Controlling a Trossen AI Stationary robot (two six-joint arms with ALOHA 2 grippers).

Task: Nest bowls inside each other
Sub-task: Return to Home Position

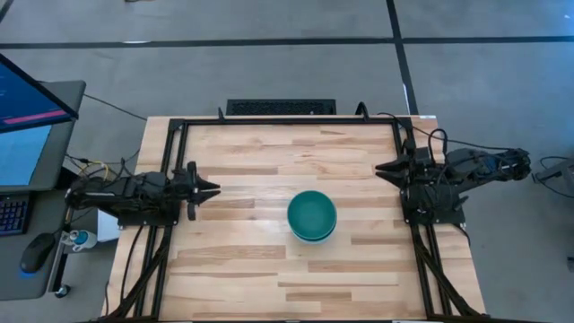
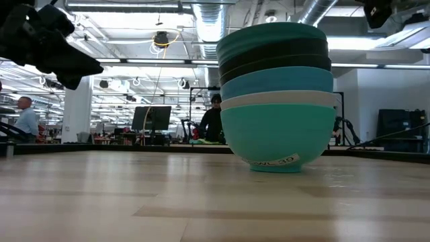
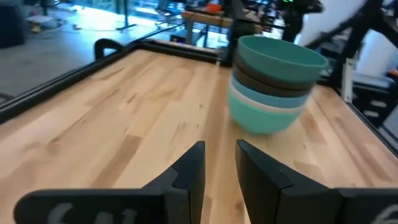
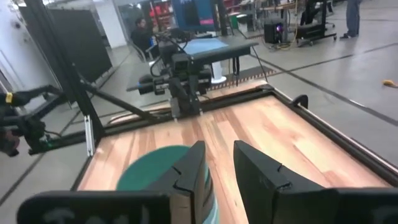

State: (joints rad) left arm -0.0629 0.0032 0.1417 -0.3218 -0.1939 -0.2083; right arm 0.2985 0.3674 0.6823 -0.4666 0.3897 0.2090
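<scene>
Six bowls stand nested in one stack [image 1: 312,215] near the table's middle, a little right of centre. In the low view the stack [image 2: 277,94] shows a teal-green bowl on top, two black ones, a blue one, a white one and a cyan one at the bottom, whose foot [image 2: 275,163] rests on the wood. My left gripper [image 1: 212,188] is at the table's left edge, pointing at the stack, with its fingers [image 3: 193,165] nearly together and empty. My right gripper [image 1: 378,168] is at the right edge, fingers [image 4: 196,163] nearly together and empty.
A black frame rail [image 1: 287,119] runs round the wooden table top [image 1: 251,269]. The stack also shows in the left wrist view [image 3: 273,84] and the right wrist view [image 4: 149,171]. Bare wood lies on all sides of it. People [image 2: 213,117] are in the room beyond.
</scene>
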